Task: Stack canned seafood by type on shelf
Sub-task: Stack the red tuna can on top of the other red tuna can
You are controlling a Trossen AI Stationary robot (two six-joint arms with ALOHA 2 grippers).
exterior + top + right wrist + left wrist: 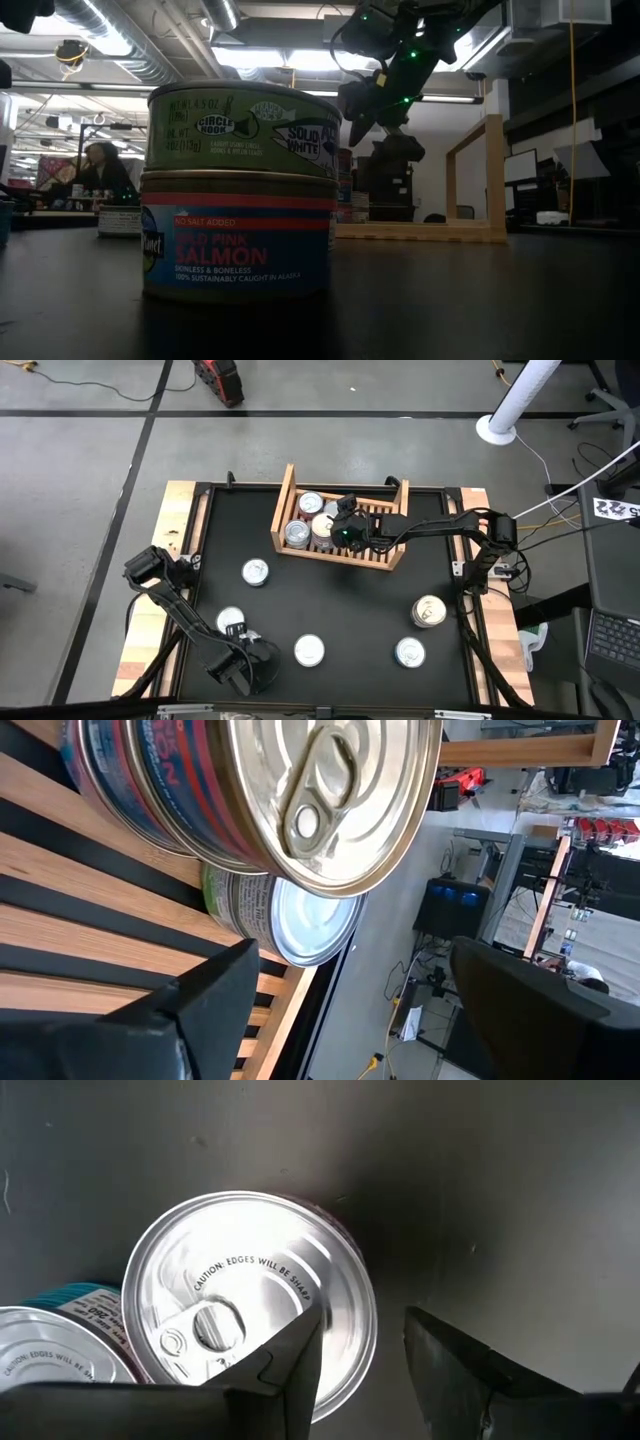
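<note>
The black surface [330,610] filled the middle of the high view, with pale wooden boards along its two sides. The shelf [287,510], a slatted wooden rack with raised side boards, lay at about 12 o'clock on the surface. Tins sat in its 9 o'clock half: two at the far side [311,503], two at the near side.

The right arm reached in from 3 o'clock, and the right pincer [343,520] hung over the middle of the shelf with its jaws spread wide, holding nothing. In its wrist view a stack of blue-and-red-labelled tins stood just ahead of the fingers on the slats, with a green-sided one [290,915] behind it.

The left arm came from 9 o'clock down to 7 o'clock. The left pincer [240,632] hovered there, jaws half spread, over a tin [250,1295]; one finger [285,1375] overlapped its lid, and I could not tell whether it touched. A teal-labelled tin [60,1350] lay just beside it.

Loose tins lay apart: one at 9 o'clock [255,572], one at 6 o'clock [309,650], two at 4 o'clock [429,611], [410,653].

In the low view a green tin [243,130] stood stacked on a salmon tin [237,235].
</note>
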